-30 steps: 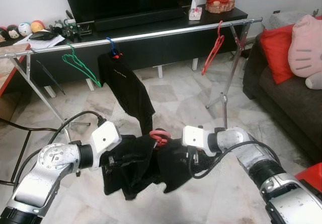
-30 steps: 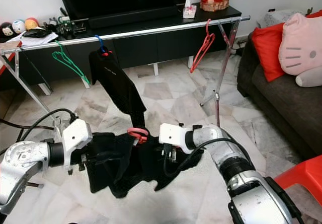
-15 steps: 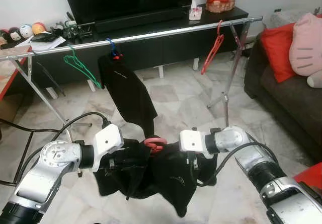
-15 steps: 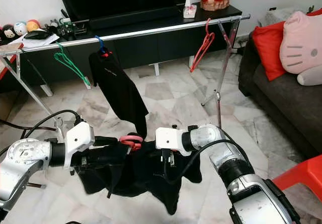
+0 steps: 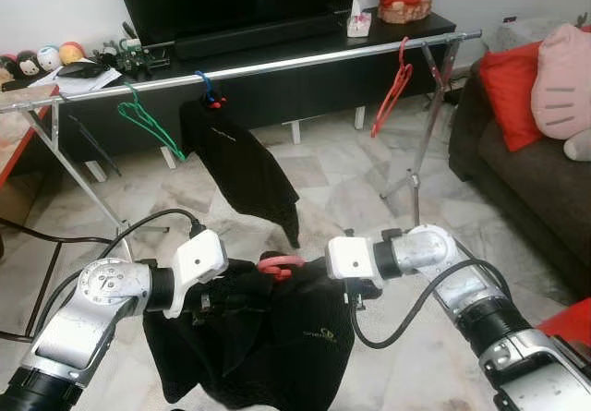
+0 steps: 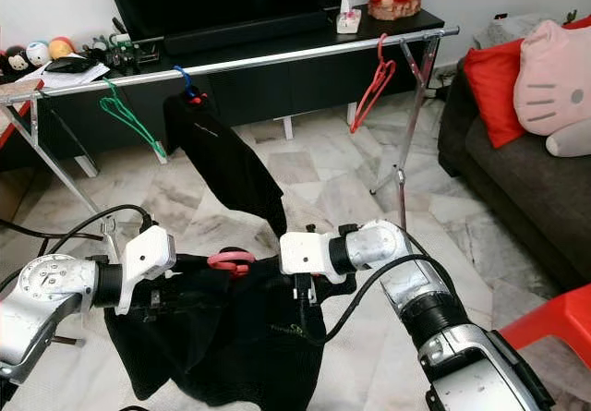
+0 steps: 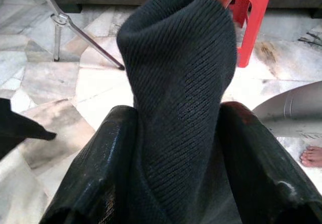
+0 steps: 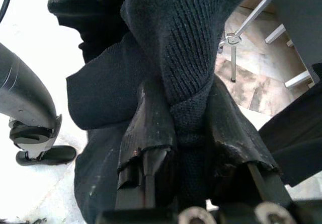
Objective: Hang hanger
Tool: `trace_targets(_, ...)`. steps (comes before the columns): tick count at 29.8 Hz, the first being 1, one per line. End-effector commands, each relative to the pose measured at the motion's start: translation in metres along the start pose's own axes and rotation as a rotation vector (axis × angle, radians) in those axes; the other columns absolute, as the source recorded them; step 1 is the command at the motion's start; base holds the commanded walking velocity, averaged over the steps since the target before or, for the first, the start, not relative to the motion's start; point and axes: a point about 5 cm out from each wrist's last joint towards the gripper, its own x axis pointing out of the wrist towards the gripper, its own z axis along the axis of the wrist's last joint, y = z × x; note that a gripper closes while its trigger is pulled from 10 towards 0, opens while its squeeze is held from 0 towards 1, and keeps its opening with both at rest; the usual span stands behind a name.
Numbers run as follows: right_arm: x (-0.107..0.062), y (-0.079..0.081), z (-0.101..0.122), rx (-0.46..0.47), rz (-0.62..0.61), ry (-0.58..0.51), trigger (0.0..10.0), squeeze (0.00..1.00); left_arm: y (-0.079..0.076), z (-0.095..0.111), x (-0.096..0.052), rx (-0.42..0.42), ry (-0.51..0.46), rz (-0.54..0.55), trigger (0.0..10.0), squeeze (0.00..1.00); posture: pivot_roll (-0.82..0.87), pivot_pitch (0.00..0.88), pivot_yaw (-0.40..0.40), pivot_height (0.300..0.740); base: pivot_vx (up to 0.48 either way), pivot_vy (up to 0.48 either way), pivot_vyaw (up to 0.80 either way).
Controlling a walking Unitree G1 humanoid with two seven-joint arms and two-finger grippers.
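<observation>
Left eye view: held up between two silver arms, a black knit garment draped over a pink hanger — hook poking out at the top, each shoulder pinched so the cloth hangs open and clear of the marble floor. Left gripper and right gripper buried in the fabric on either side of the hook. Beyond, a chrome clothes rail carrying a green hanger, a hung black shirt and a red hanger, with open rail between the last two — likely the spot aimed for.

Right eye view: same living room, with a black TV console behind the rail, a dark sofa with a red cushion to the right.

Left wrist view: both black fingers closed against a fold of dark knit, red stool on pale tiles behind.

Right wrist view: fingers clamped tight on a bunched ridge of the same knit, rail leg in the background.
</observation>
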Motion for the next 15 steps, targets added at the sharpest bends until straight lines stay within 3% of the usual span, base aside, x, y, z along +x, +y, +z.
trace_targets(1, 0.0005, -0.0032, 0.0107, -0.032, -0.012, -0.046, 0.0, 0.0, 0.0021, 0.0015, -0.0003, -0.008, 0.0, -0.002, 8.5, 0.0, -0.08, 0.0, 0.13, 0.74, 0.0, 0.0, 0.0)
trace_targets(2, 0.0009, -0.0027, 0.0109, -0.032, -0.011, -0.046, 0.0, 0.0, 0.0024, 0.0017, 0.0003, -0.01, -0.002, 0.0, 4.7, 0.0, -0.08, 0.0, 0.13, 0.74, 0.0, 0.0, 0.0)
trace_targets(9, 0.0008, -0.0017, 0.0119, -0.028, -0.01, -0.045, 0.0, 0.0, 0.0029, 0.0017, 0.0008, -0.012, -0.004, 0.001, 4.7, 0.0, -0.08, 0.0, 0.13, 0.74, 0.0, 0.0, 0.0)
trace_targets(10, 0.0009, -0.0015, 0.0118, -0.026, -0.009, -0.045, 0.0, 0.0, 0.0029, 0.0018, 0.0011, -0.012, -0.005, 0.001, 3.2, 0.0, -0.08, 0.0, 0.13, 0.74, 0.0, 0.0, 0.0)
trace_targets(12, 0.0009, -0.0013, 0.0118, -0.026, -0.009, -0.045, 0.0, 0.0, 0.003, 0.0018, 0.0012, -0.012, -0.006, 0.001, 3.2, 0.0, -0.08, 0.0, 0.13, 0.74, 0.0, 0.0, 0.0)
trace_targets(13, 0.0021, -0.0005, 0.0112, -0.023, -0.011, -0.042, 0.0, 0.0, 0.0026, 0.0021, 0.0024, -0.018, -0.012, -0.001, 0.0, 0.0, -0.08, 0.0, 0.131, 0.74, 0.0, 0.0, 0.0)
trace_targets(15, 0.0026, -0.0003, 0.0111, -0.021, -0.013, -0.04, 0.0, 0.0, 0.0024, 0.0022, 0.0029, -0.021, -0.014, -0.003, 0.0, 0.0, -0.08, 0.0, 0.131, 0.74, 0.0, 0.0, 0.0)
